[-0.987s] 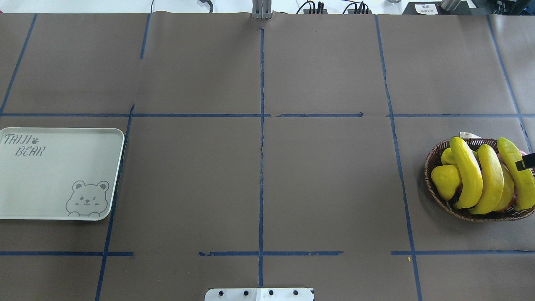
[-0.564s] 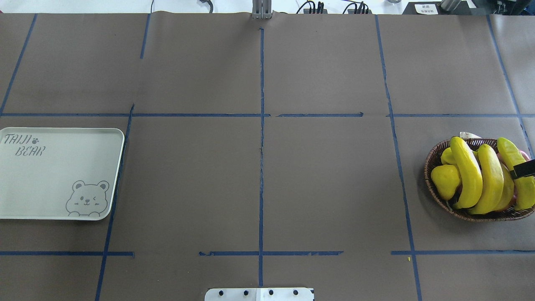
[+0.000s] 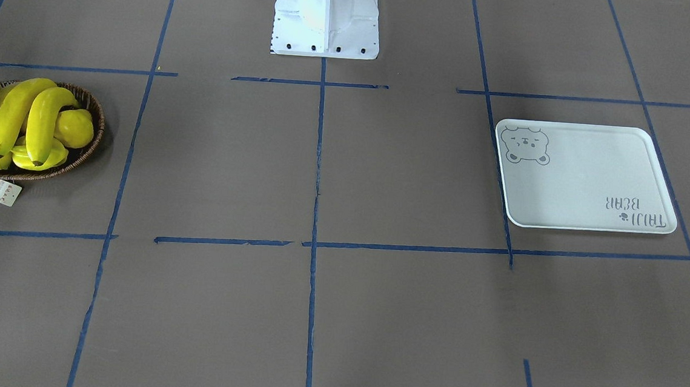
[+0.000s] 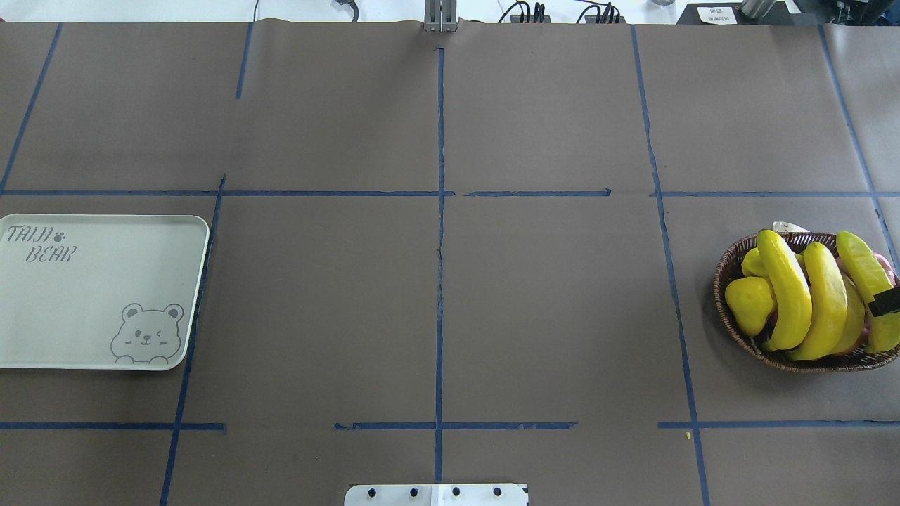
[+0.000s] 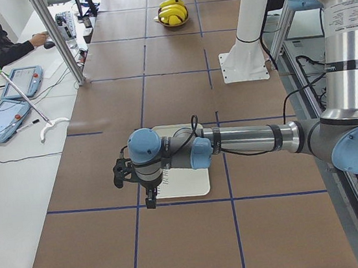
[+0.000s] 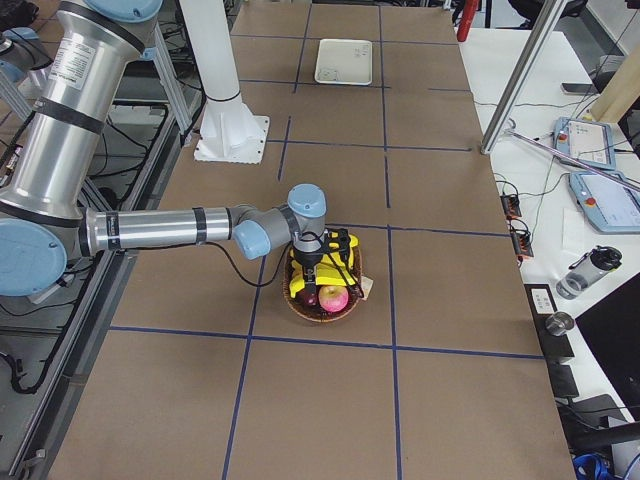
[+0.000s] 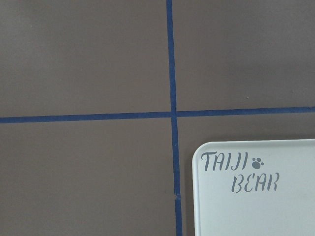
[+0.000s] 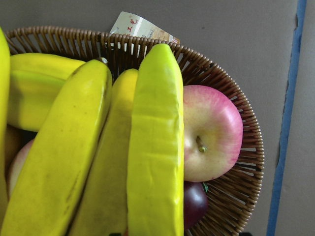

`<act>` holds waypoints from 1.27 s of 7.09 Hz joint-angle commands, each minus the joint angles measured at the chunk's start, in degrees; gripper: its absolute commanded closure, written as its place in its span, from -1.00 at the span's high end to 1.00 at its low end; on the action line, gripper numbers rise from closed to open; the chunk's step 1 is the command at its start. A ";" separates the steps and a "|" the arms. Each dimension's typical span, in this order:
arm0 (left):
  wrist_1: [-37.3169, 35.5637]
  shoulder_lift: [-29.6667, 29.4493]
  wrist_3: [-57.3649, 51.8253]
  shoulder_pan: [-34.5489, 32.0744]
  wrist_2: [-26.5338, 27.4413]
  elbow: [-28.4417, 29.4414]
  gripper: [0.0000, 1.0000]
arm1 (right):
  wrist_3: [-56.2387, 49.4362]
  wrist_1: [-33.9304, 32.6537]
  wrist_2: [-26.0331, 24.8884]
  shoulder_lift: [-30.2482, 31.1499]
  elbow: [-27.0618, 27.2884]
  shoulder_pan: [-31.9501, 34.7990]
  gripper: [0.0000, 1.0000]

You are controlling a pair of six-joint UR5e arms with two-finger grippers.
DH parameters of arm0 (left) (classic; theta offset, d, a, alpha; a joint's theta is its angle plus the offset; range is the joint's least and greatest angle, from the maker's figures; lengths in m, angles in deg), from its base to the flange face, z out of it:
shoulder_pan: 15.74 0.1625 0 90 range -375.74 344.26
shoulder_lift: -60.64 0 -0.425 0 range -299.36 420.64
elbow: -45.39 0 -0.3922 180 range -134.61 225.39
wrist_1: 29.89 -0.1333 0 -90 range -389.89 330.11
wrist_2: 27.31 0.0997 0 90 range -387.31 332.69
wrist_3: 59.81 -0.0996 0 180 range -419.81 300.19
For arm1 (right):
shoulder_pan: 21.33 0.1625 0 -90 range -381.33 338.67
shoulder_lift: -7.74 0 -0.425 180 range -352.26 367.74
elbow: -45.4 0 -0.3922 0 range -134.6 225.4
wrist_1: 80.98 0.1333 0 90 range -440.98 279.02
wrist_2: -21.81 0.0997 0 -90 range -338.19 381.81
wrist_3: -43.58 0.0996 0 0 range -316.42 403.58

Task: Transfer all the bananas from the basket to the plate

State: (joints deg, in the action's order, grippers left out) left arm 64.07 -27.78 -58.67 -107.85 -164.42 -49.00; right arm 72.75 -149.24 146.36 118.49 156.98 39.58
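Bananas (image 4: 823,295) heaped in basket (image 4: 808,364), right claw (image 4: 884,302) above one, grip cannot be told, plate (image 4: 105,295) well apart.

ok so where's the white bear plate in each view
Front-facing: plate right of centre.
Overhead: plate at the left edge, cut off.
Exterior left: plate at centre, partly under the left arm.
Exterior right: plate small, at the top.
Left wrist: plate corner at bottom right.
Right wrist: not in it.
Shared landmark: the grey lettering in one plate corner.
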 commanded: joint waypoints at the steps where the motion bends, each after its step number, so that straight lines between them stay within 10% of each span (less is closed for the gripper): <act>1: 0.00 0.00 0.00 0.00 0.00 0.09 1.00 | -0.08 -0.03 0.00 0.00 -0.22 -1.23 0.59; 4: 0.00 0.09 -0.18 0.00 -1.65 0.09 1.00 | -0.17 0.06 -0.09 -0.52 -2.24 -2.56 0.43; 7: 0.00 0.09 -0.09 0.00 -2.99 0.18 1.00 | -0.35 0.23 0.35 -0.70 -1.63 -2.30 -0.78; 9: 0.00 0.09 -0.09 0.00 -3.08 0.18 1.00 | -1.05 0.15 0.52 -0.70 -1.28 0.06 -1.00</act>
State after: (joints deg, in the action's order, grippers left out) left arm 64.06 -27.69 -58.77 -107.85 -167.41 -48.83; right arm 72.10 -149.03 146.76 117.79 155.46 38.00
